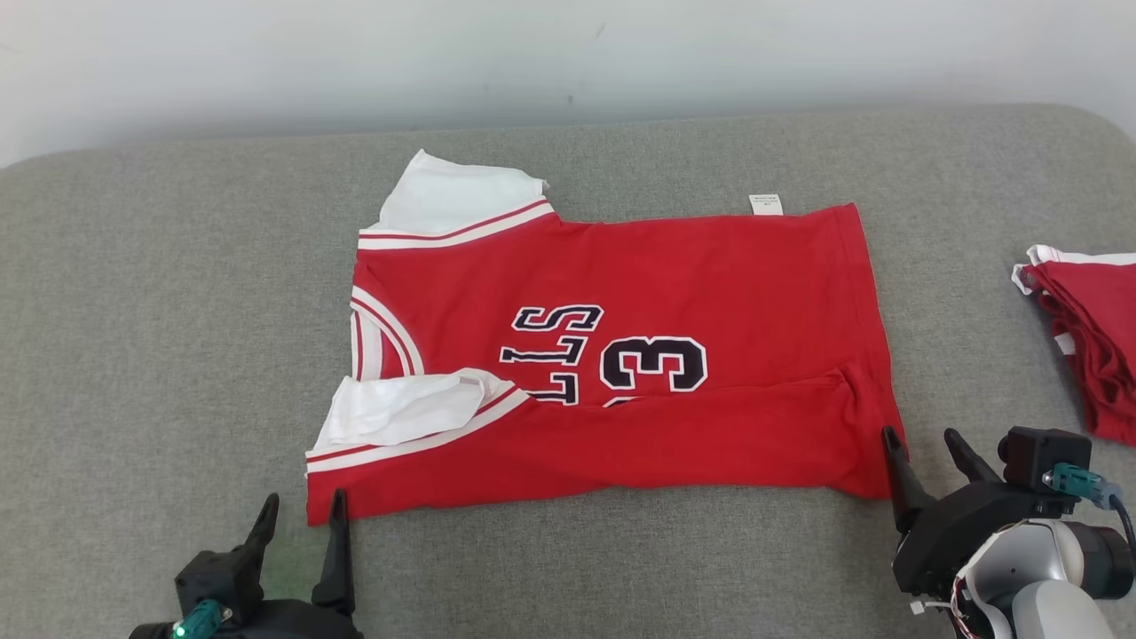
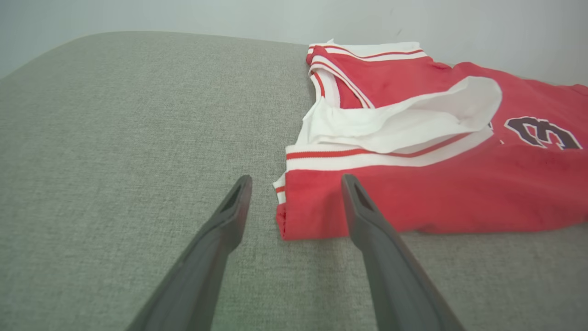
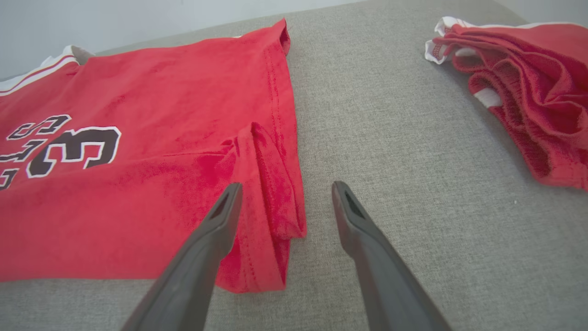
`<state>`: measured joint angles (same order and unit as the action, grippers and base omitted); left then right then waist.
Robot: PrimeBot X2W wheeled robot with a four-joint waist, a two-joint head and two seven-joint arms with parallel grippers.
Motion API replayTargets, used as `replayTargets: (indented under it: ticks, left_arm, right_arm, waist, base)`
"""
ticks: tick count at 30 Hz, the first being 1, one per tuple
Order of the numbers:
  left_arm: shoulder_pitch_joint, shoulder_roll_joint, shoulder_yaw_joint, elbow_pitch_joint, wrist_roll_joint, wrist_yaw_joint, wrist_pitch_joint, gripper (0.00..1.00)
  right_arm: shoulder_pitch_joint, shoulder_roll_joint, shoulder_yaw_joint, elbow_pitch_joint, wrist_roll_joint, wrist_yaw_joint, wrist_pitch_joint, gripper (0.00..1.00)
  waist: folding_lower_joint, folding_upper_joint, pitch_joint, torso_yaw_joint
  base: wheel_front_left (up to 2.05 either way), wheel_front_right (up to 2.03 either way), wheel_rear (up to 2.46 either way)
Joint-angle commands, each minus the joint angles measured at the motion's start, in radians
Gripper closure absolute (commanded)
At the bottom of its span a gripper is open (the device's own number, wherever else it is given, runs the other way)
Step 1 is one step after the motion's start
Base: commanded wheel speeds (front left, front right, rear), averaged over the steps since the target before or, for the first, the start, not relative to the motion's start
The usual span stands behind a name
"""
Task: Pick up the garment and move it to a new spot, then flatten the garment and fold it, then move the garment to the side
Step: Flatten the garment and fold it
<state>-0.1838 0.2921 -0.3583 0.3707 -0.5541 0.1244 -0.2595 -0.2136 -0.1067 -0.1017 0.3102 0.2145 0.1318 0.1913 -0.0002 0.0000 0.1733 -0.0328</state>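
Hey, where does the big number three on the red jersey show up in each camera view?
Head view: number 3 just right of centre, on the jersey.
Left wrist view: number 3 at the far right edge, mid-height.
Right wrist view: number 3 on the left, mid-height.
Shared landmark: the far sleeve's striped band.

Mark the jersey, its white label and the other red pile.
jersey (image 1: 710, 284), head view, plain red cloth above the number.
white label (image 1: 766, 203), head view, middle of the tag.
red pile (image 1: 1096, 346), head view, top red layer.

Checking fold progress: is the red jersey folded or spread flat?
Partly folded: the jersey has its near side doubled over, covering part of the lettering.
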Motion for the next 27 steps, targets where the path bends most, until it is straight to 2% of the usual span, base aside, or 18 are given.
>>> replayTargets:
  ticks: [1,18,23,24,25,26,27]
  left_arm:
    - [0.004,0.001,-0.006,0.012,0.010,0.013,0.010,0.00]
    - [-0.106,-0.014,-0.037,0.112,0.021,0.041,0.096,0.00]
    - [-0.103,-0.024,-0.058,0.122,0.007,0.025,0.134,0.00]
    - [-0.098,-0.026,-0.064,0.124,0.003,0.020,0.146,0.25]
    - [-0.094,-0.028,-0.069,0.125,-0.001,0.013,0.154,0.57]
    - [-0.093,-0.027,-0.071,0.125,-0.004,0.009,0.157,0.87]
    - [-0.091,-0.027,-0.073,0.129,-0.010,0.001,0.162,1.00]
  right_arm:
    - [0.008,0.008,-0.008,-0.004,-0.015,-0.003,0.011,0.00]
    - [-0.086,0.027,0.002,0.068,-0.071,-0.003,0.123,0.00]
    - [-0.082,0.036,-0.006,0.101,-0.066,-0.003,0.172,0.00]
    - [-0.077,0.038,-0.007,0.105,-0.061,-0.003,0.179,0.00]
    - [-0.073,0.040,-0.007,0.109,-0.056,-0.003,0.184,0.03]
    - [-0.070,0.041,-0.007,0.109,-0.056,-0.003,0.186,0.24]
    - [-0.067,0.042,-0.006,0.110,-0.056,-0.003,0.188,0.55]
  waist:
    - [0.0002,0.0000,0.006,-0.002]
    - [0.0002,0.0000,0.079,-0.006]
    - [0.0002,0.0000,0.079,-0.001]
    - [0.0002,0.0000,0.077,-0.001]
    - [0.0002,0.0000,0.075,-0.001]
    - [0.0002,0.0000,0.073,-0.001]
    - [0.0002,0.0000,0.071,-0.002]
  base:
    - [0.00,0.00,0.00]
    - [0.00,0.00,0.00]
    - [0.00,0.00,0.00]
    - [0.00,0.00,0.00]
    - [0.00,0.00,0.00]
    - [0.00,0.00,0.00]
    - [0.00,0.00,0.00]
